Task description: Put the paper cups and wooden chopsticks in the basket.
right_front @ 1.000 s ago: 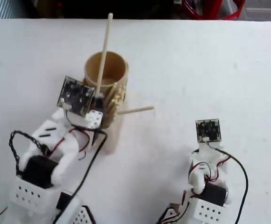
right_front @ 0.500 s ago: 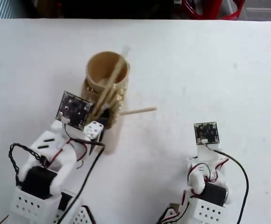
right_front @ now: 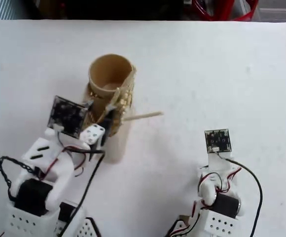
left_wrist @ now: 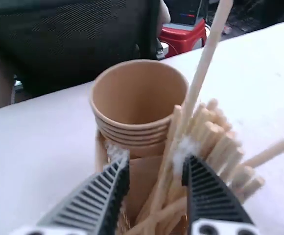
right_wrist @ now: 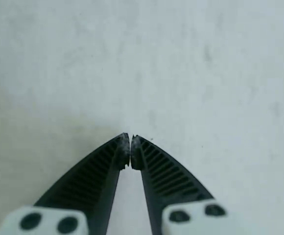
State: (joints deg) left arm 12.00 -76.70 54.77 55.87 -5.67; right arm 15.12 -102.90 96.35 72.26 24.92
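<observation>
Looking across the counter (right_front: 207,69), I saw the left claw (left_wrist: 154,161) right at the basket (right_front: 90,95), which held the stack of paper cups (left_wrist: 139,95) and, packed beside them, a bundle of chopsticks (left_wrist: 220,142). The claw's jaws stood moderately apart. Between them rose a leaning chopstick (left_wrist: 201,73), its long axis tilted up and away from the claw, with its foot down among the others. It ran close along one jaw, but I could not tell whether it touched, and nothing was gripped. A stray chopstick (right_front: 143,116) poked out sideways from the basket toward the right arm's side, lying nearly flat over the counter. The right claw (right_wrist: 130,147) hung well apart from all this, pressed closed and empty over bare counter. To my eye the left arm was plainly the nearer one to both sticks, and settling either would mean closing on it across its length.
</observation>
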